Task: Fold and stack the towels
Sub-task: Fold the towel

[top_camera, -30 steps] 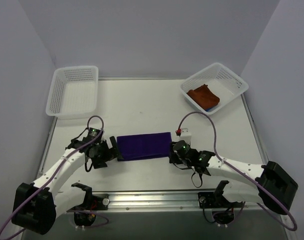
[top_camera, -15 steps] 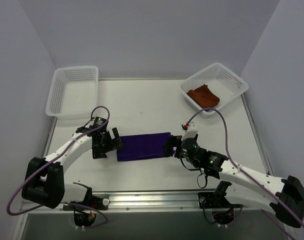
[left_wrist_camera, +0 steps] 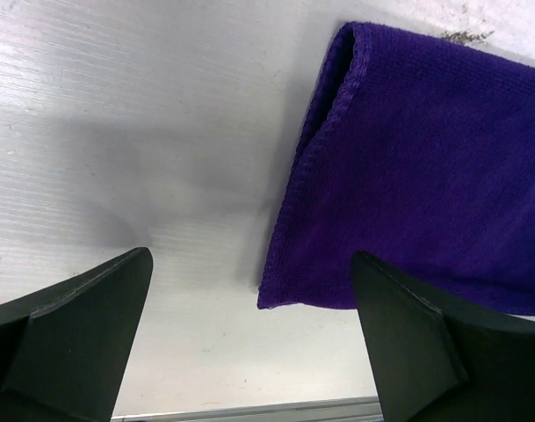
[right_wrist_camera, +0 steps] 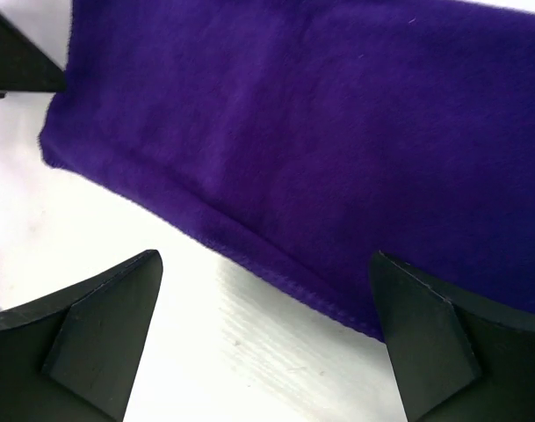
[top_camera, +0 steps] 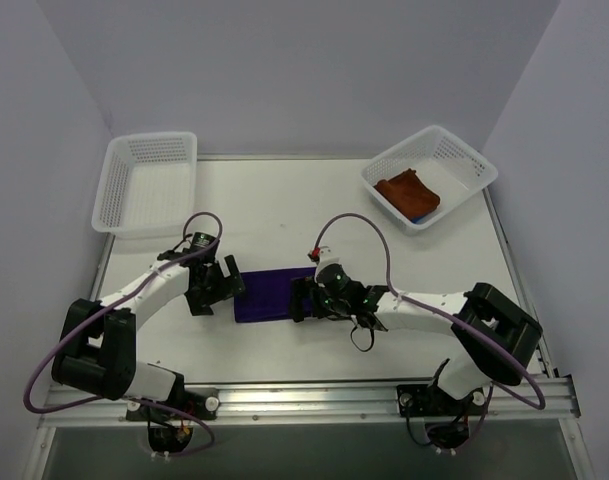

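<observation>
A dark purple towel [top_camera: 269,293] lies folded in a long strip on the table between the two grippers. My left gripper [top_camera: 227,286] is open at its left end; in the left wrist view [left_wrist_camera: 251,264] the towel's folded corner [left_wrist_camera: 425,176] lies just ahead of the open fingers. My right gripper [top_camera: 302,297] is open and low over the strip's right part; in the right wrist view [right_wrist_camera: 267,259] the towel [right_wrist_camera: 320,132] fills the upper frame, its near edge between the fingers. The right arm hides the strip's right end. An orange-brown towel [top_camera: 407,190] lies in the right basket.
An empty white basket [top_camera: 149,180] stands at the back left. A second white basket [top_camera: 454,160] stands at the back right, with something blue under the orange-brown towel. A metal rail [top_camera: 304,395] runs along the near edge.
My right gripper has moved left from the strip's right end to over its right part, so less purple cloth shows. My left gripper moved up to the left end, then stayed.
</observation>
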You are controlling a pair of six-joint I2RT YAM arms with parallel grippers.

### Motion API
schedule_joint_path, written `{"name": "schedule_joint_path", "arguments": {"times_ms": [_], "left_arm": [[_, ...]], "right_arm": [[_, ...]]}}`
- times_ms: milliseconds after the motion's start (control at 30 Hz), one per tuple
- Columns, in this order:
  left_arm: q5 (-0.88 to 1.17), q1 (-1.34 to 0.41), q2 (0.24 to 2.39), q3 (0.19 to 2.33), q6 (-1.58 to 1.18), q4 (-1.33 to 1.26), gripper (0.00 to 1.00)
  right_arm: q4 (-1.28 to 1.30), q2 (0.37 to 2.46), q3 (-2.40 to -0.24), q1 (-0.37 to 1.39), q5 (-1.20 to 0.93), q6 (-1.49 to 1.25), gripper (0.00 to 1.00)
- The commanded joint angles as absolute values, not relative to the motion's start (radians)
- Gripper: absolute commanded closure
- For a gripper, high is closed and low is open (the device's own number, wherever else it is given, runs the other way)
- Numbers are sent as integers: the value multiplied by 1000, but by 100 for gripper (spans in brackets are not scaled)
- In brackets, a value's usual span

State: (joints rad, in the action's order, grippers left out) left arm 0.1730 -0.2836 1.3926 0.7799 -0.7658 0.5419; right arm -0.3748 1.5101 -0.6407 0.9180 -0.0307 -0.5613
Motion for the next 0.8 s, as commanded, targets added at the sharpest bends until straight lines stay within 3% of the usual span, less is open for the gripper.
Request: {"name": "schedule_joint_path", "arguments": {"times_ms": [0,533,667,767], "left_arm": [[147,-273,1370,819,-756,548,6],[183,-272,1410,815,-744,508,6],[173,-284,1420,795,-733,499,0],[161,-308,1445,793,-732,483,16]], "right_arm": [[-454,1497,-623,939,-98,-600,0],[-322,1344,-578,983,118,-632,0],[-285,1283,-580,980,178,-637,0],[-239,1269,-574,966,225,-649,0]]}}
